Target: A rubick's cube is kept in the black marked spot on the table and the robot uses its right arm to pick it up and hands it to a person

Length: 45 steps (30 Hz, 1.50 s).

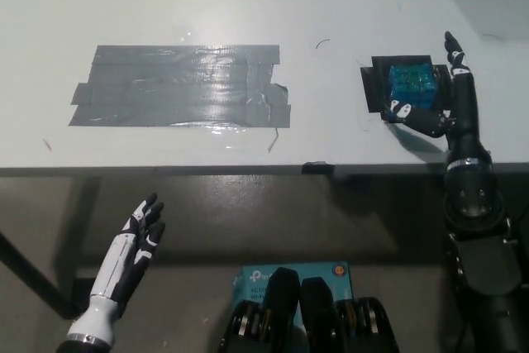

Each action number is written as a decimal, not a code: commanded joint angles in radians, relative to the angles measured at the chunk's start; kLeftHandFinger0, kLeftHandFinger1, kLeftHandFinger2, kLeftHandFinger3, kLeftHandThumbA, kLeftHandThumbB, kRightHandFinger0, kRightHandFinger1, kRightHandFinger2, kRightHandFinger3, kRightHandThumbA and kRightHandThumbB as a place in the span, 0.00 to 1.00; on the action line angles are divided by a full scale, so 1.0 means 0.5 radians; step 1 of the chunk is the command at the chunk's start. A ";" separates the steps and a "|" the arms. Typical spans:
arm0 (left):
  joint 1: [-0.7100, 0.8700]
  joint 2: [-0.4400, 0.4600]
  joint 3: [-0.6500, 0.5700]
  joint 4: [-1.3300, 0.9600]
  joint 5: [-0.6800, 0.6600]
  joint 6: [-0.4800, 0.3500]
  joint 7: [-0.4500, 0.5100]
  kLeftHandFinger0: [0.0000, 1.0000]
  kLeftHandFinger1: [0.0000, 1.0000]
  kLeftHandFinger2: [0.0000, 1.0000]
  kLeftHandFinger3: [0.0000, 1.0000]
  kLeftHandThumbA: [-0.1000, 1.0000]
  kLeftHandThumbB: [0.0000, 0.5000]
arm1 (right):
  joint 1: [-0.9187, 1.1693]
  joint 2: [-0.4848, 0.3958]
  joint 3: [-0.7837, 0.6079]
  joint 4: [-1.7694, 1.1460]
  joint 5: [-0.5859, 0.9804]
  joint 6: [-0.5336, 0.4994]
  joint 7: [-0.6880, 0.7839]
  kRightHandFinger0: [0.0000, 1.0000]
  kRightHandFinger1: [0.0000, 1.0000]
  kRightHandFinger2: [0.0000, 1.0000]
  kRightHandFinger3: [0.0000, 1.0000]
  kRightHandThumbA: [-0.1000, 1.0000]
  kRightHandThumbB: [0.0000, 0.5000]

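Behind the right hand [438, 101], the cube [411, 83], its near edge seemingly hidden.

The table [248, 6] top is bare across the upper frame and the middle, apart from a flat grey tape patch [182, 86] at centre left, which blocks nothing. At right, the cube [411, 84] sits on its black mark [370, 88]. The right hand [434, 93], fingers spread, brackets it from the lower and right sides, leaving the cube's left and upper sides open. The left hand [132, 254] hangs open at lower left, below the table edge [165, 171].
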 commanded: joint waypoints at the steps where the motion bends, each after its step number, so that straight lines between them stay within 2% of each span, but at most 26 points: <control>1: -0.021 0.010 0.005 -0.053 0.000 -0.074 -0.011 1.00 1.00 1.00 1.00 0.92 0.38 | -0.184 0.007 -0.050 0.102 0.147 0.025 -0.012 1.00 1.00 1.00 1.00 0.96 0.79; 6: -0.027 0.007 0.005 -0.062 -0.006 -0.062 -0.016 1.00 1.00 1.00 1.00 0.92 0.36 | -0.247 0.000 -0.053 0.234 0.155 0.020 -0.045 1.00 1.00 1.00 1.00 0.97 0.80; 9: -0.031 0.008 0.008 -0.050 -0.014 -0.078 -0.019 1.00 1.00 1.00 1.00 0.91 0.36 | -0.283 0.005 -0.067 0.318 0.184 0.019 -0.062 1.00 1.00 1.00 1.00 0.99 0.85; 14: -0.039 0.013 0.006 -0.057 0.006 -0.067 -0.015 1.00 1.00 1.00 1.00 0.91 0.35 | -0.311 0.018 -0.093 0.325 0.253 0.070 -0.037 1.00 1.00 1.00 1.00 1.00 0.81; 19: -0.027 0.008 0.005 -0.065 0.003 -0.060 -0.019 1.00 1.00 1.00 1.00 0.92 0.38 | -0.332 0.044 -0.160 0.344 0.407 0.174 0.047 1.00 1.00 1.00 1.00 1.00 0.90; 25: -0.025 0.005 0.009 -0.075 -0.002 -0.057 -0.020 1.00 1.00 1.00 1.00 0.91 0.37 | -0.351 0.081 -0.179 0.370 0.447 0.266 0.023 1.00 1.00 1.00 1.00 0.99 0.82; 34: -0.038 0.006 0.014 -0.066 -0.009 -0.073 -0.026 1.00 1.00 1.00 1.00 0.92 0.36 | -0.366 0.064 -0.095 0.418 0.358 0.209 -0.055 1.00 1.00 1.00 1.00 0.98 0.85; 37: -0.040 0.006 0.013 -0.078 0.000 -0.062 -0.024 1.00 1.00 1.00 1.00 0.92 0.36 | -0.374 0.063 -0.064 0.438 0.329 0.181 -0.094 1.00 1.00 1.00 1.00 0.94 0.81; 42: -0.047 0.009 0.016 -0.078 -0.024 -0.063 -0.038 1.00 1.00 1.00 1.00 0.93 0.36 | -0.390 0.069 -0.037 0.487 0.322 0.115 -0.145 1.00 1.00 1.00 1.00 0.86 0.82; 45: -0.046 0.009 0.017 -0.088 -0.023 -0.061 -0.039 1.00 1.00 1.00 1.00 0.93 0.36 | -0.411 0.064 -0.019 0.543 0.312 0.100 -0.175 1.00 1.00 1.00 1.00 0.86 0.81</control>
